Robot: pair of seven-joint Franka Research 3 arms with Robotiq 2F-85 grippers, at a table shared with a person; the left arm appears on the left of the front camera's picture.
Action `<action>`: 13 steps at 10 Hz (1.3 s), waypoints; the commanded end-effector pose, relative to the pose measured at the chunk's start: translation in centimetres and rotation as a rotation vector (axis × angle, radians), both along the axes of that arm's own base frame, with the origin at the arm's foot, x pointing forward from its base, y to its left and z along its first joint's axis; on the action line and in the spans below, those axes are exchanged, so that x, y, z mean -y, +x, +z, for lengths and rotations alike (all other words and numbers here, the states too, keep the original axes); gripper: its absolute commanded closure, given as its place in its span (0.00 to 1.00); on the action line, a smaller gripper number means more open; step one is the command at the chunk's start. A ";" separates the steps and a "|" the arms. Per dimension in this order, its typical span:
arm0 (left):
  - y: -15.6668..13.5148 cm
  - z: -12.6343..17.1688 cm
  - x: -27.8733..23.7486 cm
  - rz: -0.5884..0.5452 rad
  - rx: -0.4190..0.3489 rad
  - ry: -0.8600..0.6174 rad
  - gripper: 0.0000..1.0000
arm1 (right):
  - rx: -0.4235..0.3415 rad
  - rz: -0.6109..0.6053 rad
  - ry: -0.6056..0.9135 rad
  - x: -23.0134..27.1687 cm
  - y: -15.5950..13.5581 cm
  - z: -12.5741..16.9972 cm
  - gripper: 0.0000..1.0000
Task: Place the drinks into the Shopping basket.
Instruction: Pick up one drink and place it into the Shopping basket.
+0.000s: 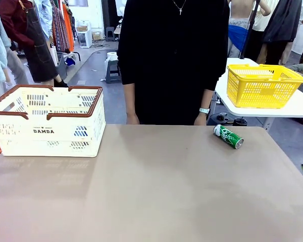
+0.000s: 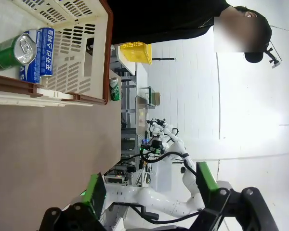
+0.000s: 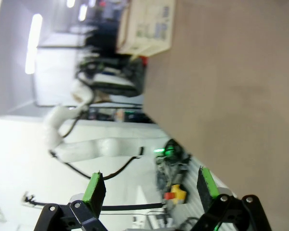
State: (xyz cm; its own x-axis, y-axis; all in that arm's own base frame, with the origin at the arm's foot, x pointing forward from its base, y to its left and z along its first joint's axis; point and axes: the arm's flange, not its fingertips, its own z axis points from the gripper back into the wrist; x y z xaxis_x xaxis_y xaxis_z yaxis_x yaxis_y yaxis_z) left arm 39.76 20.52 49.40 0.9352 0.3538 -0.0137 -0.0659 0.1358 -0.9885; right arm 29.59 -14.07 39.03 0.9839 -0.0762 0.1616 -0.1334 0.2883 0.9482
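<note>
Shopping basket [image 1: 45,132]: cream w/ red-brown rim, "DAMDA" on near wall; upright on tabletop [image 1: 156,186], robot's left side, toward far edge.
blue can [image 2: 40,52]: inside Shopping basket, lying on its side on basket floor; white print on it in left wrist view. In front view a blue patch shows thru holes of near wall, right end.
green can in basket [image 2: 7,52]: roughly upright in basket, just beside blue can, partly overlapping it in view; silver pull-tab end faces cam.
loose green can [image 1: 228,136]: outside basket, on its side on tabletop, robot's right, near far edge; well apart from Shopping basket; silver end points toward near-right.
left gripper [image 2: 151,190]: jaws spread wide, nothing btwn; green pads [image 2: 95,188] bare; clear of basket, touching nothing.
right gripper [image 3: 151,187]: jaws spread wide, empty; view blurred, tabletop beside it, Shopping basket far ahead.
person [image 1: 171,60]: black top, stands at far edge, centre; hands low at tabletop edge, watch [image 1: 204,110] on one wrist.
yellow basket [image 1: 262,84]: on separate white table [image 1: 298,108] behind, right; apart from tabletop.
</note>
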 end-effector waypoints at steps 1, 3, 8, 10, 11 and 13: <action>-0.2 0.0 0.0 -0.008 0.002 0.001 0.00 | -0.046 -0.013 -0.403 -4.0 4.6 2.3 0.00; -0.2 0.0 0.0 -0.008 0.002 0.001 0.00 | -0.063 -0.112 -0.878 -7.0 9.6 2.6 0.00; -0.2 0.0 0.0 -0.008 0.002 0.001 0.00 | 0.130 -0.120 -0.962 -11.0 12.0 3.2 0.00; -0.2 0.0 0.0 -0.008 0.002 0.001 0.00 | 0.126 -0.142 -1.045 -11.1 10.7 2.7 0.00; -0.2 0.0 0.0 -0.008 0.002 0.001 0.00 | 0.133 -0.051 -1.106 -11.6 14.0 2.8 0.00; -0.2 0.0 0.0 -0.008 0.002 0.001 0.00 | 0.187 -0.039 -1.163 -11.9 20.4 3.8 0.00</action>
State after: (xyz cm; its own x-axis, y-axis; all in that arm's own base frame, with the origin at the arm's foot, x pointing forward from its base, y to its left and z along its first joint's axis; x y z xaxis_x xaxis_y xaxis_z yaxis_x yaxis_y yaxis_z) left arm 39.84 20.53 49.26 0.9354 0.3531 -0.0168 -0.0688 0.1353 -0.9884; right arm 45.81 -2.33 42.03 0.9410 0.1683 0.2937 -0.2134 0.9685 0.1284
